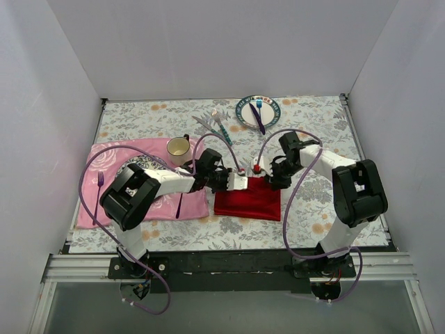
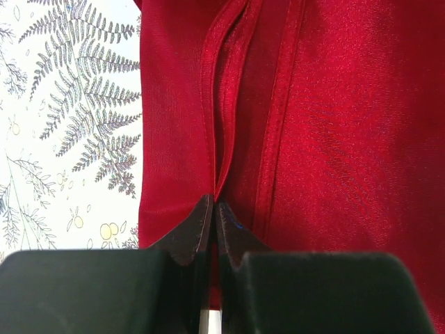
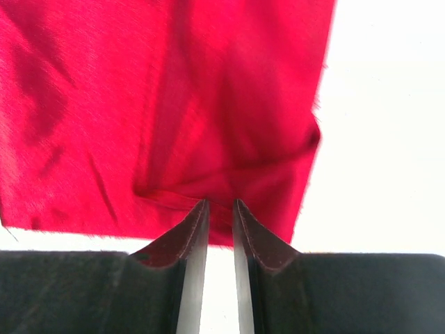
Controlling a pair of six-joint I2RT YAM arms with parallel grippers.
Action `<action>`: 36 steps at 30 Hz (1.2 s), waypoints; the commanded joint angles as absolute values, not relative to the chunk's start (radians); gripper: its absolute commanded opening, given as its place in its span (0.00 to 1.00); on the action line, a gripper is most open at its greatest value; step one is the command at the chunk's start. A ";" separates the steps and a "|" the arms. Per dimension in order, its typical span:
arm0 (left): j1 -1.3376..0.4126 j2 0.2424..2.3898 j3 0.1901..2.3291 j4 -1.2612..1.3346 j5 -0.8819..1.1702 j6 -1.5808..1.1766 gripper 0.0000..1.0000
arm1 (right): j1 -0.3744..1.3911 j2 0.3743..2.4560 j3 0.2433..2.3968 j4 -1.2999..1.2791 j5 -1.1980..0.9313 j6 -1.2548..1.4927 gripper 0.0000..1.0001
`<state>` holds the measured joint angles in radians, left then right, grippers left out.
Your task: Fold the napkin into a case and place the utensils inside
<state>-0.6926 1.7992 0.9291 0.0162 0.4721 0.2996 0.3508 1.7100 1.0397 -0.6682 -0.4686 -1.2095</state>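
Closest to the lens in each wrist view are the dark fingertips. The left gripper (image 2: 212,209) has its pair pressed tight together on a hemmed fold of the napkin (image 2: 334,139). The right gripper (image 3: 219,204) is opening over the cloth near a corner, with a clear gap between the tips and nothing pinched.

From above, the napkin (image 1: 249,200) lies as a red rectangle on the near middle of the table. It sits just right of the pink placemat (image 1: 94,209), and both grippers (image 1: 240,182) (image 1: 268,174) meet its far edge (which they largely cover).

Well beyond it lie the fork and knife (image 1: 222,131) with teal handles, loose on the tablecloth (image 1: 313,216), a grey fern print dotted with orange flowers. A cream cup (image 1: 179,147) stands on the placemat's far corner. A patterned plate (image 1: 240,110) at the back carries a blue fork (image 1: 259,106) and purple knife (image 1: 259,120).

Plain white walls (image 1: 208,42) box in the table, and a black rail (image 1: 229,264) runs along the near edge.

A dark dish (image 1: 128,167) on the placemat is mostly hidden under the left arm. Glare bleaches the table to white in the right wrist view.
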 commanded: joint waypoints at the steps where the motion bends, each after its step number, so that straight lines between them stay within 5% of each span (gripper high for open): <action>1: -0.699 1.821 0.957 -0.113 0.428 0.240 0.00 | 0.289 1.718 1.149 -0.785 -0.463 -1.237 0.29; 6: -0.712 1.810 0.962 -0.123 0.408 0.180 0.00 | 0.261 1.707 1.281 -0.925 -0.580 -0.908 0.35; 16: -0.750 1.787 0.939 -0.137 0.382 0.106 0.00 | 0.245 1.698 1.163 -0.818 -0.548 -0.226 0.37; 36: -0.755 1.766 0.911 -0.133 0.367 0.120 0.00 | 0.158 1.827 1.166 -0.724 -0.658 -0.090 0.39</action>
<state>-0.7483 1.7821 0.9451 -0.0414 0.3767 0.1261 0.1658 1.8099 1.1179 -0.7311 -0.5991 -0.1104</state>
